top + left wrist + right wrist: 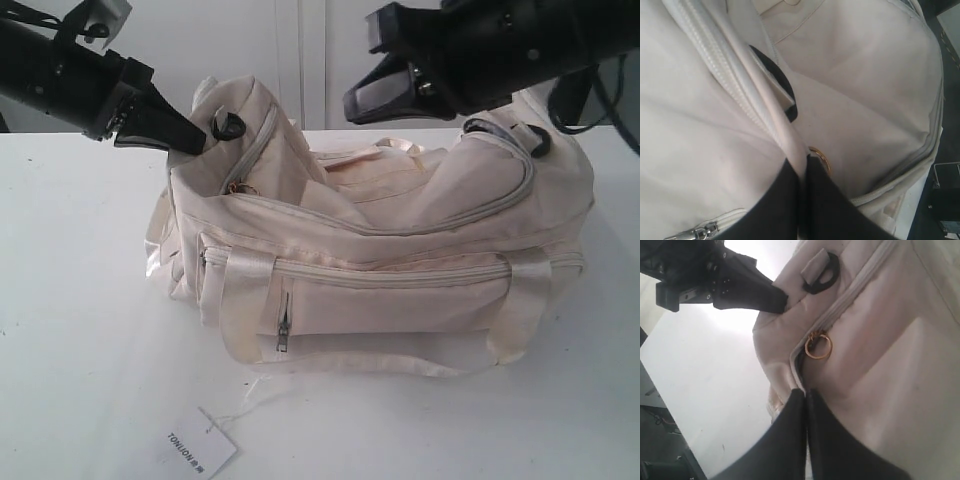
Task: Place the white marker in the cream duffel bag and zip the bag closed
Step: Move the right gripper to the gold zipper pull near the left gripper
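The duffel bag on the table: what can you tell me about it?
The duffel bag is soft cream fabric, slumped on the white table, with satin handles, greyish zips, a gold ring pull and black strap rings. The left gripper pinches its end; a paper tag lies in front.

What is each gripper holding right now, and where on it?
Left gripper: fingers pinch the cream duffel bag by a fabric fold at its end, beside the black strap ring. Right gripper: shut, no hold visible.

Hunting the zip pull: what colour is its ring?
Gold; ring on the bag, clearest in right wrist view.
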You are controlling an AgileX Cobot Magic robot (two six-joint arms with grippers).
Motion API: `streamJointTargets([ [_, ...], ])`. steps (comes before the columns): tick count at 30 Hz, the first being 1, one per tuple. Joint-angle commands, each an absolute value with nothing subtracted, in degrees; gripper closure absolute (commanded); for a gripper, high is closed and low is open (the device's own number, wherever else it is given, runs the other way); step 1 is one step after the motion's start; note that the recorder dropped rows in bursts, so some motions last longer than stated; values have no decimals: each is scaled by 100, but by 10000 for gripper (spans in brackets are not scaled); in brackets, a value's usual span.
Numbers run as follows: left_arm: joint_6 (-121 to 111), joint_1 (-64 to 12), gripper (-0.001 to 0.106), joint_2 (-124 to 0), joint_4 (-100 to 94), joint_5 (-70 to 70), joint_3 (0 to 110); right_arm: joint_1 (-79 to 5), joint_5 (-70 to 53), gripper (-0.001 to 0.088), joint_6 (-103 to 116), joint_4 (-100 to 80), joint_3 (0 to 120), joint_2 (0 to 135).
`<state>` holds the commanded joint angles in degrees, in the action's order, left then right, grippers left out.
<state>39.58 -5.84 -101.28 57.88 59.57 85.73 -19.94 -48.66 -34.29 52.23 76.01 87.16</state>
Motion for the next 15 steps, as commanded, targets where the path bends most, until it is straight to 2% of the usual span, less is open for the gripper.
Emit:
streamJointTargets([
  [15,4055,-584,1053,-10128,5788,5957,8573,-3076,-4652,868,-3429,4794,7951,9657],
])
